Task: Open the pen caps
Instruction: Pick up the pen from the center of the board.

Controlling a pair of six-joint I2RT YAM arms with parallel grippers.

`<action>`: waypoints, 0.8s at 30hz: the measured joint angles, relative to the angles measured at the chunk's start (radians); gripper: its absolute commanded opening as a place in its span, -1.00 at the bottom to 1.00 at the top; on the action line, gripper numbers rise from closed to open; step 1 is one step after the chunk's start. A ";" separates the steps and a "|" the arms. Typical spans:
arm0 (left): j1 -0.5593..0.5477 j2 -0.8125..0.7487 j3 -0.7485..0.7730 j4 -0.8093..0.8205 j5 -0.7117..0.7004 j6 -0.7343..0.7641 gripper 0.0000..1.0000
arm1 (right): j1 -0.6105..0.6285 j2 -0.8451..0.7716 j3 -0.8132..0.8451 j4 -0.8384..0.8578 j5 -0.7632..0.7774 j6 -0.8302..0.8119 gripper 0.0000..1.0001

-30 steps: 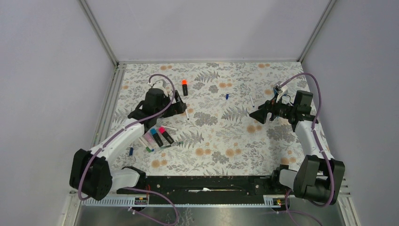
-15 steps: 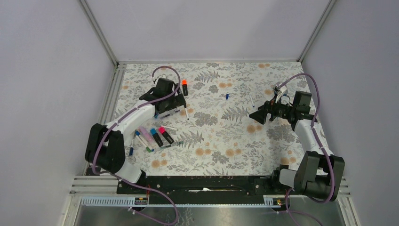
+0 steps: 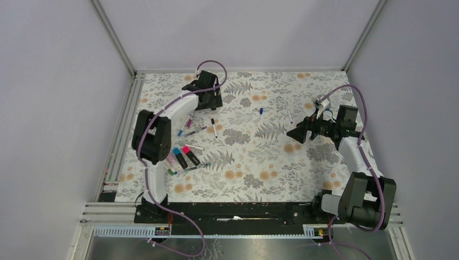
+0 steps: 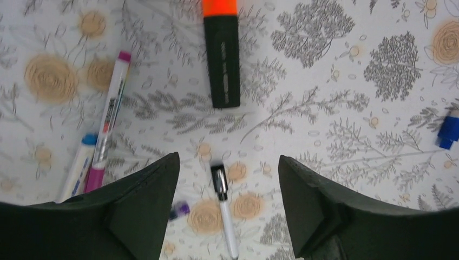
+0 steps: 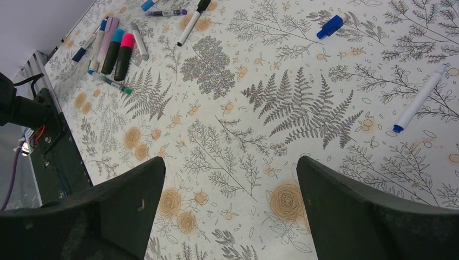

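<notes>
Step in hand, I judge: approach to the highlighter, orange cap on, lying just ahead of the left gripper, its 2 fingers apart and empty. The right gripper hangs wide, empty (well away). Next: advance, straddle it, close.

Floral-covered table carries scattered pens, highlighters and a small blue cap.

surface: white floral-print cloth, beneath the left claw.
walls: plain pale lilac panels, beyond that claw and on either side.
frame: silver metal posts, far corners.
light: soft, even.
</notes>
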State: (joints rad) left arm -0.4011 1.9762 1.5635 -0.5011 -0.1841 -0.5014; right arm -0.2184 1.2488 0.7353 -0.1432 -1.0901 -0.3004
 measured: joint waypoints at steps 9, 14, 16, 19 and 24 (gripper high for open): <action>0.000 0.248 0.281 -0.048 -0.008 0.102 0.17 | 0.000 0.017 0.000 -0.002 0.001 -0.018 0.97; 0.006 0.307 0.335 -0.081 -0.014 0.115 0.16 | 0.000 0.028 0.000 -0.006 0.001 -0.022 0.97; 0.011 0.320 0.342 -0.089 -0.014 0.117 0.16 | 0.000 0.030 0.000 -0.007 0.001 -0.024 0.97; 0.020 0.344 0.360 -0.095 -0.014 0.119 0.11 | 0.000 0.033 0.000 -0.010 0.001 -0.027 0.97; 0.029 0.375 0.372 -0.096 -0.010 0.119 0.06 | 0.000 0.041 0.000 -0.011 0.001 -0.031 0.97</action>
State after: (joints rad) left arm -0.3717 2.3516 1.9354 -0.5968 -0.1944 -0.3828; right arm -0.2188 1.2896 0.7353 -0.1543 -1.0893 -0.3313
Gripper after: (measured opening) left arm 0.552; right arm 0.983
